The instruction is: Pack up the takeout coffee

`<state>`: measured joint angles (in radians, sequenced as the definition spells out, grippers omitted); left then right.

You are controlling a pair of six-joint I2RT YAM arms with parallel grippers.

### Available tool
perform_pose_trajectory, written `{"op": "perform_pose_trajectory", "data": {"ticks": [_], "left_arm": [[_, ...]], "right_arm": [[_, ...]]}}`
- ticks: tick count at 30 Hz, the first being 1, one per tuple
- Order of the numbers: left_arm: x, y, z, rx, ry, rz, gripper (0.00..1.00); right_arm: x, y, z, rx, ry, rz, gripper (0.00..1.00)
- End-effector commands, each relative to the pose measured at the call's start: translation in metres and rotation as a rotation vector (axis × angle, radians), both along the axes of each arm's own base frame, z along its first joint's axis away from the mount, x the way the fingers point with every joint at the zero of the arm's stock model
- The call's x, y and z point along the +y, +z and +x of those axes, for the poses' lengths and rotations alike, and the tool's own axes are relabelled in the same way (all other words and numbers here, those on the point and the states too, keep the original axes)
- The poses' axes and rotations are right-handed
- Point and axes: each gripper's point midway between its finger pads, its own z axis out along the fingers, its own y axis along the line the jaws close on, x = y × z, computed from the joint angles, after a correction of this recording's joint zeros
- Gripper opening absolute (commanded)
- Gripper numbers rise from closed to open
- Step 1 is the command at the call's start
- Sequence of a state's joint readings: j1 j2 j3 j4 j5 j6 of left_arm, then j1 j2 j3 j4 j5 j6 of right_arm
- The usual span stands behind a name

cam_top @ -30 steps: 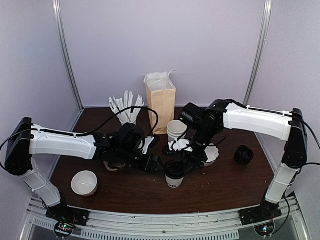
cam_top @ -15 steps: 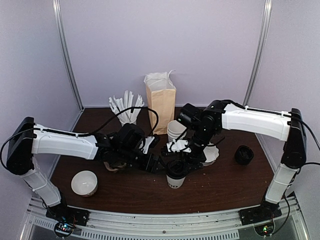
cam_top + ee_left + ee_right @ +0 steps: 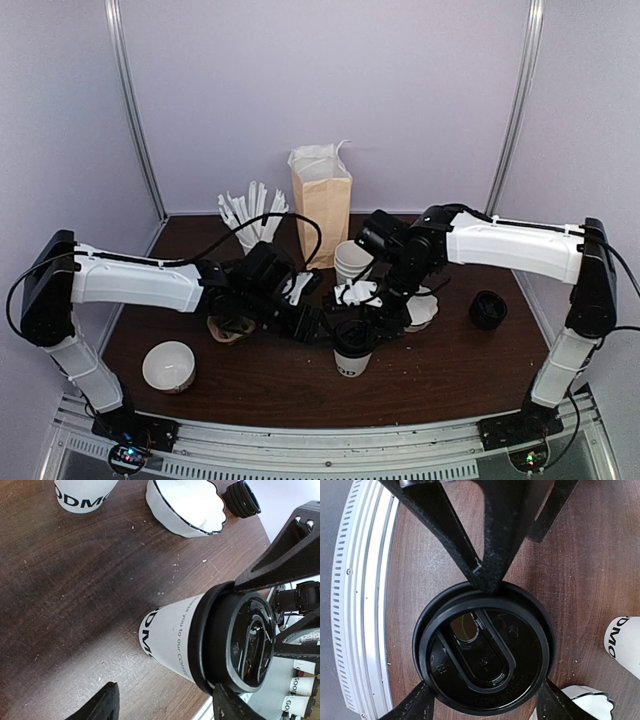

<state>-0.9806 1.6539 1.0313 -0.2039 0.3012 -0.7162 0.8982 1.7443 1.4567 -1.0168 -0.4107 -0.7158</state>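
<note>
White lettered takeout coffee (image 3: 351, 350), black domed lid on; upright, table's near centre

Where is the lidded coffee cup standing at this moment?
In the top view, the takeout coffee stands upright near the table's front centre, between the left tool and the right tool, in front of the stack of lidless cups.
</note>
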Motion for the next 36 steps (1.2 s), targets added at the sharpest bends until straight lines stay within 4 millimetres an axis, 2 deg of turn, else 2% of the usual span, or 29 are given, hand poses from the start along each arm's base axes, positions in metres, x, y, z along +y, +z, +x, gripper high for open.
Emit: {"op": "perform_pose_trajectory", "data": {"ticks": [1, 6, 13, 20, 24, 30, 33, 36], "left_arm": [[0.046, -0.066, -0.008, 0.041, 0.030, 0.311, 0.66], [0.047, -0.064, -0.007, 0.025, 0.029, 0.313, 0.66], [0.042, -0.043, 0.005, -0.055, 0.027, 0.291, 0.66], [0.040, -0.046, 0.005, -0.048, 0.015, 0.300, 0.66], [0.035, -0.030, 0.011, -0.092, 0.015, 0.270, 0.66], [0.014, 0.026, 0.025, -0.243, -0.008, 0.110, 0.66], [0.004, 0.054, 0.030, -0.305, -0.011, 0.028, 0.66], [0.002, 0.071, 0.032, -0.349, -0.013, -0.011, 0.67]], "right_arm": [[-0.010, -0.044, -0.011, 0.043, -0.004, -0.096, 0.69], [-0.020, -0.059, -0.014, 0.036, 0.005, -0.137, 0.68], [-0.036, -0.089, -0.018, -0.031, 0.036, -0.226, 0.67], [-0.039, -0.102, -0.018, -0.039, 0.023, -0.254, 0.66], [-0.031, -0.076, -0.018, 0.015, -0.007, -0.169, 0.66], [-0.013, -0.016, -0.024, 0.099, -0.001, 0.012, 0.70], [-0.004, 0.006, -0.021, 0.130, -0.024, 0.078, 0.71], [0.002, 0.020, -0.021, 0.156, -0.028, 0.116, 0.73]]}}
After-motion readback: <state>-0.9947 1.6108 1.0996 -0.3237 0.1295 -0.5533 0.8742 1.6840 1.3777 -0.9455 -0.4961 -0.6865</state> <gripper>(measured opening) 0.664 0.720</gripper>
